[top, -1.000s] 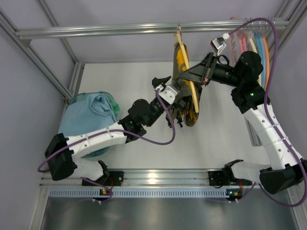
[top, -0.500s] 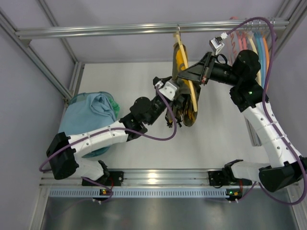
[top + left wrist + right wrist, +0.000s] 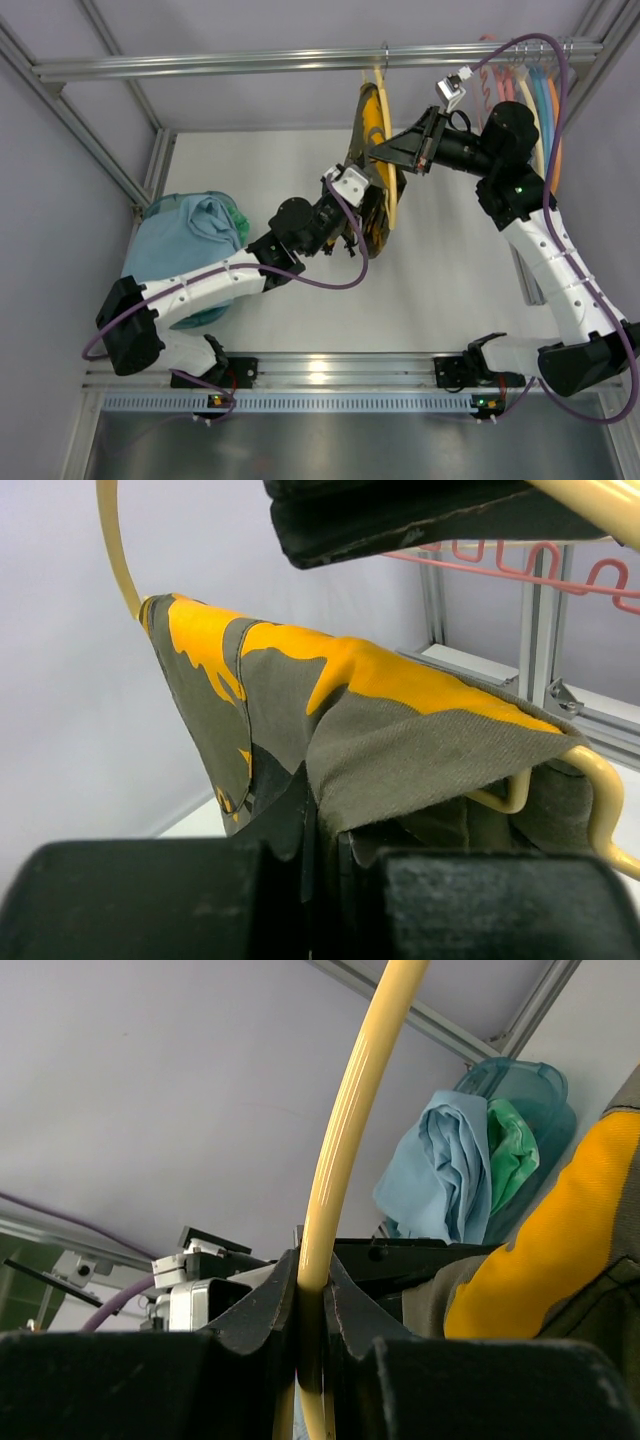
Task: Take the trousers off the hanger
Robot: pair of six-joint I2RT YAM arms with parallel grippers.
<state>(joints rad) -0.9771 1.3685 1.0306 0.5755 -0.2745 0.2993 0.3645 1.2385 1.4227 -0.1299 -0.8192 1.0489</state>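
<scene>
Pulling-off step: right gripper [image 3: 311,1328] pinches the hanger [image 3: 346,1140], left gripper [image 3: 325,868] pinches the trousers [image 3: 400,730]; next, likely drag them free.

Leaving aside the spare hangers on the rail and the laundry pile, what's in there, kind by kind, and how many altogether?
Robot arms: 2 (left arm, right arm)
Camouflage trousers: 1
Pale yellow hanger: 1
Teal basket: 1
Total: 5
</scene>
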